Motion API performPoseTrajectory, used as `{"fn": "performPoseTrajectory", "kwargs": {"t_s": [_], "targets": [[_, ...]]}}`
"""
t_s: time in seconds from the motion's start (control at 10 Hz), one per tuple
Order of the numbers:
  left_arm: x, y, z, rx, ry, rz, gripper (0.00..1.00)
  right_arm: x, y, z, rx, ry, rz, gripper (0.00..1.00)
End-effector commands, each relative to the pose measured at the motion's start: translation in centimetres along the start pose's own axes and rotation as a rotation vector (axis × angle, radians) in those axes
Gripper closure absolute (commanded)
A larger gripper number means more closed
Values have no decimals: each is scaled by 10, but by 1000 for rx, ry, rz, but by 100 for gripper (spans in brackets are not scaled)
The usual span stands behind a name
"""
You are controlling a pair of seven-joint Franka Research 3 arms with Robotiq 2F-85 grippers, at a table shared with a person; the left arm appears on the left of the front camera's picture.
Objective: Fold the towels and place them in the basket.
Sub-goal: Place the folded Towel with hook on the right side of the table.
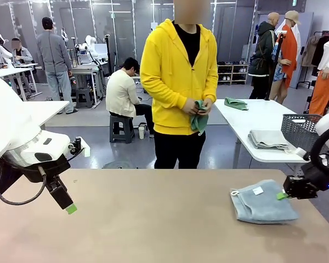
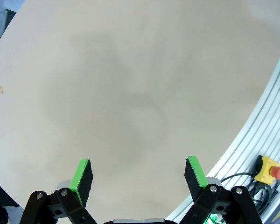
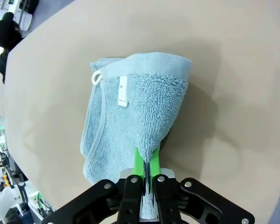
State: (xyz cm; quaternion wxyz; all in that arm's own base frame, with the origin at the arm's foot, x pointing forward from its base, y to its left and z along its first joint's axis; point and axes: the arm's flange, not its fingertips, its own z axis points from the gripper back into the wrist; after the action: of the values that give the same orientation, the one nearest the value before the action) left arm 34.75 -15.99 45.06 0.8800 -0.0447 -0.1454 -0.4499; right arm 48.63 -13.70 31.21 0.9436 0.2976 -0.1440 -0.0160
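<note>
Table [image 1: 153, 230]: you look across it, and 12 o'clock is the far side.
Near towel [image 1: 263, 204]: lies on your table at 3 o'clock, close to the right edge.
Right gripper [image 1: 283, 195]: at that towel's 3 o'clock edge, with the edge between its fingers.
Left gripper [image 1: 71, 209]: over bare table at your 9 o'clock, well apart from the towel.
Person [image 1: 179, 82]: behind the table at 12 o'clock, with a second towel [image 1: 199, 120] in both hands.
Basket [image 1: 300, 130]: on the side table [image 1: 247, 123] behind, at 2 o'clock. A folded towel [image 1: 268, 139] lies just left of it, and a far towel [image 1: 236, 103] lies farther back.

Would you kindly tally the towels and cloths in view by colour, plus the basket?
Grey-blue towel: 1
Sea-green towels: 2 (person-held towel, far-table towel)
Grey folded cloth: 1
Basket: 1
Total: 5
</note>
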Motion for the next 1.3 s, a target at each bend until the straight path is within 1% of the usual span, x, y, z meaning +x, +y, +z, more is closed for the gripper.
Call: {"fn": "performPoseTrajectory", "kwargs": {"t_s": [0.0,0.1,0.4,0.5,0.6,0.8,0.9,1.0,1.2], "targets": [[1,0,-1,15,3,6,0,11,-12,12,16,25,29,95],[1,0,-1,15,3,6,0,16,-14,16,-7,15,15,80],[1,0,-1,15,3,6,0,20,-4,23,-65,16,21,32],[1,0,-1,15,3,6,0,20,2,27,-75,8,23,18],[1,0,-1,15,3,6,0,20,9,32,-98,-3,30,1],[1,0,-1,15,3,6,0,14,28,48,-147,-45,72,0],[1,0,-1,15,3,6,0,6,46,58,-192,-80,124,0],[1,0,-1,15,3,6,0,-4,68,66,-193,-98,181,0],[1,0,-1,15,3,6,0,-15,95,72,-211,-111,253,0]]}}
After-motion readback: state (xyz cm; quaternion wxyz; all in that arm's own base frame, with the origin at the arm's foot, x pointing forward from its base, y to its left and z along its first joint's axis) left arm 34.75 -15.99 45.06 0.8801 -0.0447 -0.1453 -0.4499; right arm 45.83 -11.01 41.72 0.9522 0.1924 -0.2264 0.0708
